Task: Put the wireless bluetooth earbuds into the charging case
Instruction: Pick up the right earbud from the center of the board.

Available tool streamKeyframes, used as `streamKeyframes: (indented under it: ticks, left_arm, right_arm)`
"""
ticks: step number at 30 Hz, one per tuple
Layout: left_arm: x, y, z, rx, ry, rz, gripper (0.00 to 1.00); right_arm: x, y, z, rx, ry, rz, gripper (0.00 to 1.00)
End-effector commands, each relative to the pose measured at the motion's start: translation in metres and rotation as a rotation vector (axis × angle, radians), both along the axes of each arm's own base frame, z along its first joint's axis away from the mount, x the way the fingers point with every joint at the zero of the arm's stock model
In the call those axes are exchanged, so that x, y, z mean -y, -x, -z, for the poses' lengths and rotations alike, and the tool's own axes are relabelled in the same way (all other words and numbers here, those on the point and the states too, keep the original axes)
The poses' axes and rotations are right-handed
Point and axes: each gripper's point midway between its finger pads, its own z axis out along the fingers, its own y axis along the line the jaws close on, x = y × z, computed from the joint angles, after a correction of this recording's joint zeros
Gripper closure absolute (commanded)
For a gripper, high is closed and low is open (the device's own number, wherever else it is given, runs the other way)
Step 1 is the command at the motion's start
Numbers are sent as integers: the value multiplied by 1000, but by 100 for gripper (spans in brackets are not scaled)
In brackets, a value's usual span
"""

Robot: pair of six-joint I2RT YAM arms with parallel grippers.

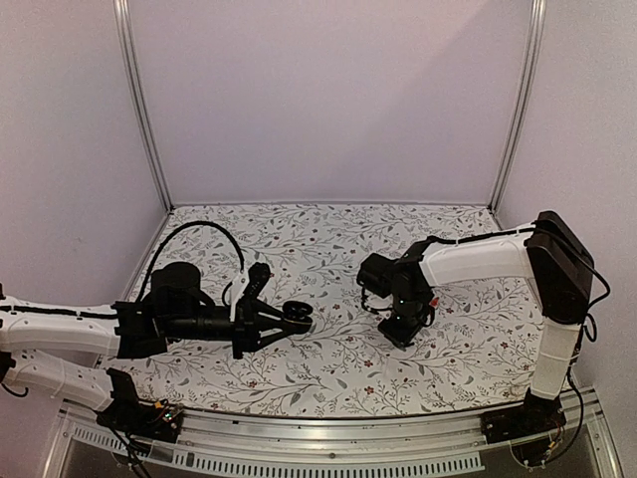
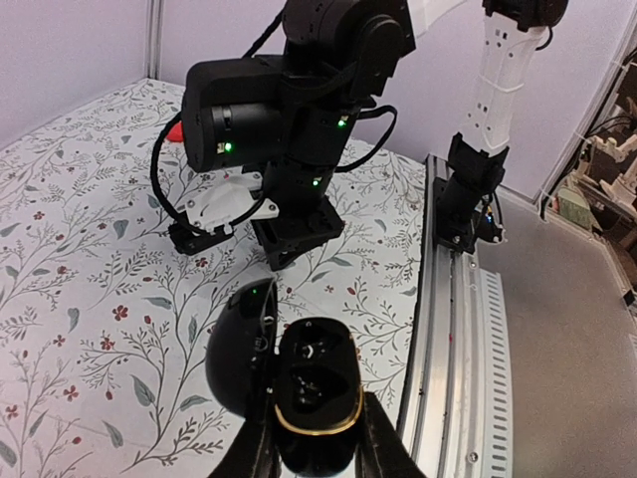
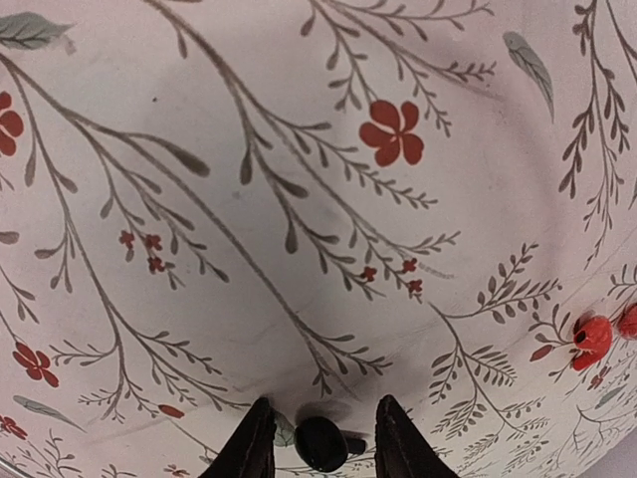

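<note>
Item 1: charging case [image 2: 317, 388], lid open, clamped between left fingers [image 2: 390, 458], cavity presented for loading.
Item 2: right fingers [image 3: 255, 448], apart, lowered astride 1 small black bud [image 3: 320, 443], apparently for pickup.
Item 3: 2 red earbuds [image 3: 594, 337], lying near on desk [image 3: 249, 199].

Two arms: left arm [image 1: 60, 334] and right arm [image 1: 478, 261]. One black case [image 2: 317, 393], lower centre of the left wrist view. One black earbud [image 3: 320, 443], bottom of the right wrist view; two red earbuds [image 3: 593, 336] at its right edge.
</note>
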Motion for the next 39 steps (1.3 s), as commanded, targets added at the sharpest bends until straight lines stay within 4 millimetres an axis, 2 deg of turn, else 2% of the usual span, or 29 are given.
streamKeyframes:
  ticks: [1,12,17,33,39]
  left_arm:
    - [-2,-4,-6,14,25,-13,100]
    - [-2,-4,-6,13,25,-14,100]
    - [-2,-4,-5,13,25,-14,100]
    - [-1,-4,-6,13,28,-13,100]
    - [-1,-4,-5,13,28,-13,100]
  right_arm:
    - [16,10,8,-27,79,0,66]
    - [16,16,11,-50,62,-23,74]
    - [18,20,11,-65,69,-18,67]
    - [19,19,10,-57,68,-19,75]
    - [11,14,4,-32,27,-18,80]
